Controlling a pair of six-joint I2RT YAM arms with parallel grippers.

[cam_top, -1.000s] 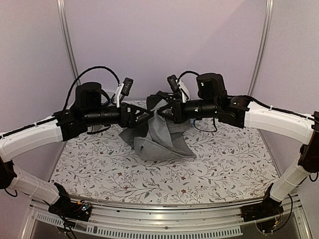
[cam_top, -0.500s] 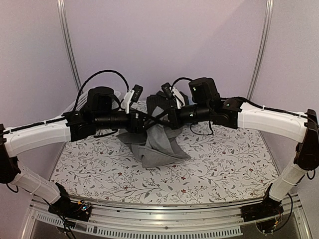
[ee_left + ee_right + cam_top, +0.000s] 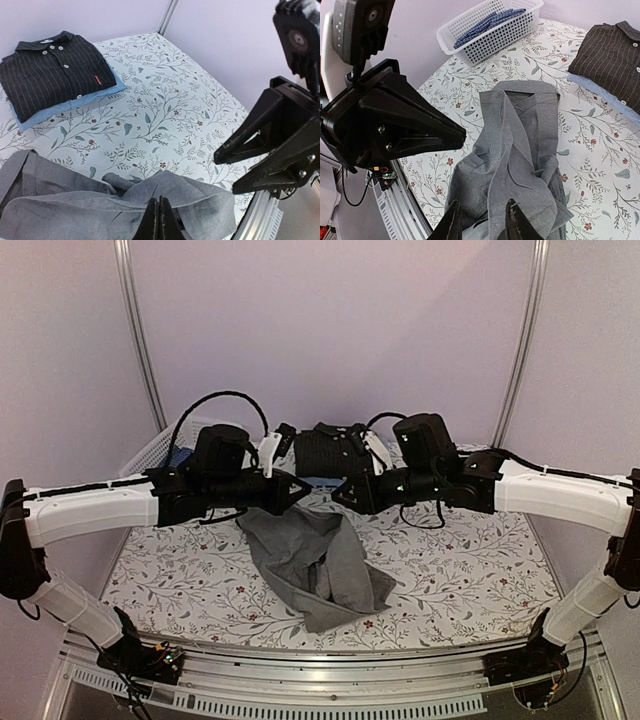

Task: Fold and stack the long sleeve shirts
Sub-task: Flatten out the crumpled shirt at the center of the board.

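Note:
The mid-grey shirt (image 3: 320, 565) is crumpled at the table's middle, its upper part drawn up toward both grippers. My left gripper (image 3: 303, 490) has its fingers pressed together above this grey shirt (image 3: 75, 205). My right gripper (image 3: 340, 495) faces it tip to tip, jaws apart, with a ridge of the grey shirt (image 3: 520, 145) running between its fingers (image 3: 510, 215). At the back, the black shirt (image 3: 55, 75) with pale buttons and a red tag lies folded on the folded light blue shirt (image 3: 75, 102).
A white lattice basket (image 3: 490, 35) holding blue checked cloth stands at the back left corner. The table's metal front rail (image 3: 320, 680) runs along the near edge. The two grippers are very near each other above the flowered tablecloth (image 3: 460, 570).
My left gripper has gone from open to shut and my right gripper from shut to open. Both arms came toward the front, and the grey shirt now spreads lower and wider over the table.

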